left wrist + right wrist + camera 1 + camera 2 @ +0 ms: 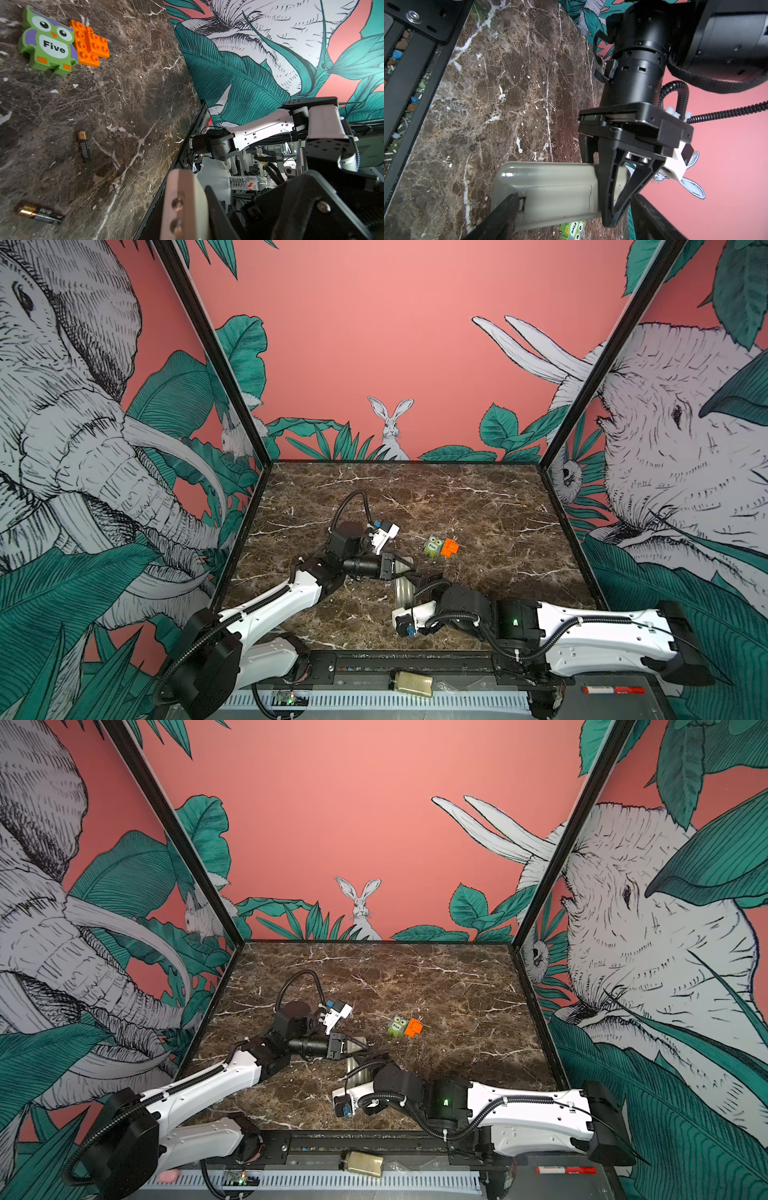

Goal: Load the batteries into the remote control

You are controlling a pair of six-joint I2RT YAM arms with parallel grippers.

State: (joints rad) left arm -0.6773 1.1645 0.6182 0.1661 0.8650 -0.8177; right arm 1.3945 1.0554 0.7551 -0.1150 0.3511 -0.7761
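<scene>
Smooth pale remote control (550,180), one end clamped by left gripper (609,218); right gripper (574,196) spread across its back. Cylindrical batteries (84,146), owl block (47,41), studded orange brick (89,43) on veined marble (135,93).

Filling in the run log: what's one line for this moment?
left gripper: shut on remote control | right gripper: open, finger at battery cover | batteries: both loose on table
</scene>
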